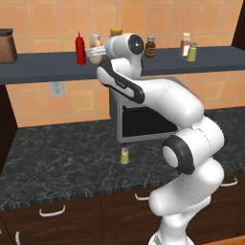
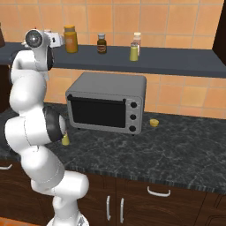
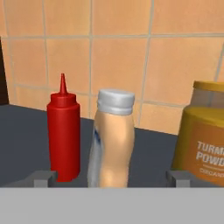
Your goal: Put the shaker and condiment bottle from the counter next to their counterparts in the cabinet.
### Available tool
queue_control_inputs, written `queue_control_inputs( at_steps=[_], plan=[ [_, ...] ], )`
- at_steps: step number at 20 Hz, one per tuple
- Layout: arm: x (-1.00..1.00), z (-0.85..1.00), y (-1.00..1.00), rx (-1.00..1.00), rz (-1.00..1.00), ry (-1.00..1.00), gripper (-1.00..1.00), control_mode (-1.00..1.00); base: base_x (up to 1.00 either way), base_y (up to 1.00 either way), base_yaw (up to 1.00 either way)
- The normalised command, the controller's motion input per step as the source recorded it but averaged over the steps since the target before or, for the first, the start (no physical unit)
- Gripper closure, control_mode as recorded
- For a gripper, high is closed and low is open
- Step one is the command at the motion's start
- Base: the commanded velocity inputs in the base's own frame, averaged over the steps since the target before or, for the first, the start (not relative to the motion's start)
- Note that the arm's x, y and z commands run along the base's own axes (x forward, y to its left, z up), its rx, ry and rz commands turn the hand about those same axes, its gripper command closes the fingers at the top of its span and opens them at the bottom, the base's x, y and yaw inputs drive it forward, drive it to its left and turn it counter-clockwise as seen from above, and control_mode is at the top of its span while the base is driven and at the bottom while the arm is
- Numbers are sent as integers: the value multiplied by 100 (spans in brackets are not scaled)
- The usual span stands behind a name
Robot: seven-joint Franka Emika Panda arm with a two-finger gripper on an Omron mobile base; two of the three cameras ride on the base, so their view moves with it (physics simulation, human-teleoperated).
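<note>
the white robot arm reaches up to the long dark grey open shelf (image 1: 43,67) that runs along the orange-tiled wall. the two-finger gripper (image 3: 111,177) is at the left part of that shelf, beside the red squeeze bottle with a pointed nozzle (image 3: 64,135).

in the hand view the small rounded peach-orange bottle with a wide pale grey cap (image 3: 111,144) stands between the two grey fingertips (image 3: 43,178), one tip on each side with a gap to the bottle's body. the fingers are spread apart and no contact with the bottle is visible. the peach-orange bottle leans slightly; its base is hidden at the lower edge of the view, so whether it rests on the shelf cannot be told. the red squeeze bottle stands just beside it on one side, and a mustard-yellow jar with a printed label (image 3: 203,135) stands near it on the other.

the tiny yellow-green cylindrical shaker with a pale cap (image 1: 124,156) stands upright on the dark marbled stone counter (image 1: 57,158), just in front of the grey toaster oven (image 2: 108,106).

further along the shelf stand a small dark brown jar (image 2: 102,44), a pinkish white-capped shaker (image 1: 185,45) and a second yellow-green shaker (image 1: 192,52), the last two close together.
</note>
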Motion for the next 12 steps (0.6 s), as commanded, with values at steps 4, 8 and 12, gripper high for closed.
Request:
queue_control_inputs(
  at_steps=[4,8,12],
  plan=[
    [-74,0,-47,5,-7,-10,-100,-100,0,0,0],
    [-85,0,-44,11,-7,-8,-100,-100,0,0,0],
    [-92,0,-42,18,-4,-5,-100,-100,0,0,0]
  ],
)
